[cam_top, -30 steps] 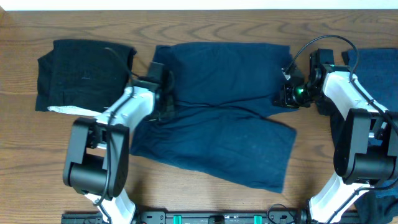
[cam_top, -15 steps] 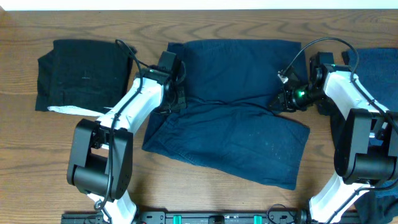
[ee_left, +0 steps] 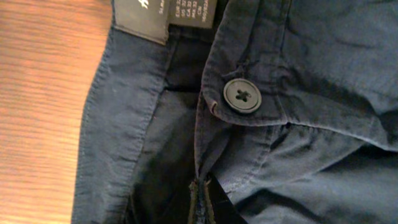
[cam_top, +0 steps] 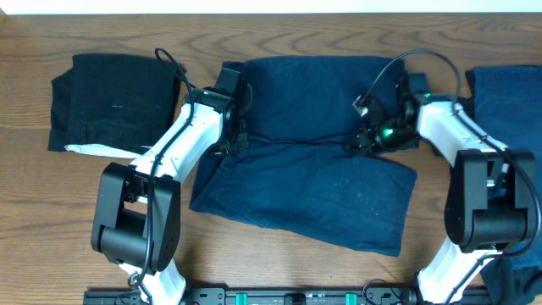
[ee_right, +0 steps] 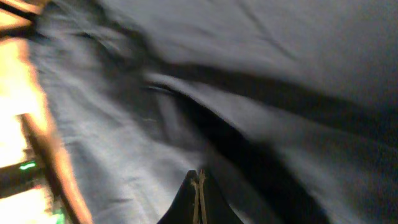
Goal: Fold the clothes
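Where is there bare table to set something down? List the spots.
Free: near-left wood, below the black garment, left of the navy shorts. Crowded: centre, and the gap between shorts and right-hand navy garment, filled by the right arm.

The label point(ee_left: 163, 15) is cut off above; the right wrist's cloth point(ee_right: 249, 74) is blurred.

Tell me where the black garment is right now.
In the overhead view the black garment lies folded at the left end of the table, a white strip along its near edge, just left of the navy shorts spread in the middle.
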You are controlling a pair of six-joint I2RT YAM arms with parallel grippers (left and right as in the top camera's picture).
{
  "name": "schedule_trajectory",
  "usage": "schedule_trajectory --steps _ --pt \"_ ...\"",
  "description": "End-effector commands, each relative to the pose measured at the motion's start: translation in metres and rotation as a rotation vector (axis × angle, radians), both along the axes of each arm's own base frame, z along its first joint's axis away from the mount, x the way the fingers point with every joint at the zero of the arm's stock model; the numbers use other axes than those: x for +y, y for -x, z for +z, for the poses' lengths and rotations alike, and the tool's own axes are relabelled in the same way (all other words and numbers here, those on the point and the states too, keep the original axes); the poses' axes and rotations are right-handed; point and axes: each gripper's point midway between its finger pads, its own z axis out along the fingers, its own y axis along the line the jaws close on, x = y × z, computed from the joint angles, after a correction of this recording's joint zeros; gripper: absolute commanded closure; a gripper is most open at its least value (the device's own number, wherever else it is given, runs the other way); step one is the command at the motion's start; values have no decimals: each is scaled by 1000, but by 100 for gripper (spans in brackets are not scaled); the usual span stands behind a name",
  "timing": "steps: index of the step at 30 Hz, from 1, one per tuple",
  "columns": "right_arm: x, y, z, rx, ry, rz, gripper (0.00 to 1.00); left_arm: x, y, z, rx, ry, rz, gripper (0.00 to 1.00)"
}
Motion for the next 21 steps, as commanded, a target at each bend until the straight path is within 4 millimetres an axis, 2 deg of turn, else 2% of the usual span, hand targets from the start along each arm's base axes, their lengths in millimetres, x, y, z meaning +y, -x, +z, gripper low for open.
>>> schedule_trajectory --steps 1,7,10,14,15,16,18,20,21 --pt "-23 14 -40 71 194 -75 99 21 1 -7 -3 -116 4 94" --pt "-34 20 -62 61 214 -132 99 28 9 -22 8 -144 5 94" --pt "-44 20 -66 65 259 -154 99 40 13 -27 7 -201 10 94" --pt "-46 18 -67 64 264 -166 99 48 17 -33 7 -239 15 93" --pt "-46 17 -67 61 264 -166 99 49 18 -35 8 -239 15 88" --pt "-46 17 -67 61 268 -167 99 49 19 -37 7 -239 15 76" --pt "-48 17 -67 60 276 -168 99 50 18 -38 -1 -243 15 66" --pt "-49 17 -68 59 285 -169 99 52 15 -38 -13 -253 6 49" --pt "-51 17 -69 58 296 -171 99 54 13 -37 -22 -266 -3 46"
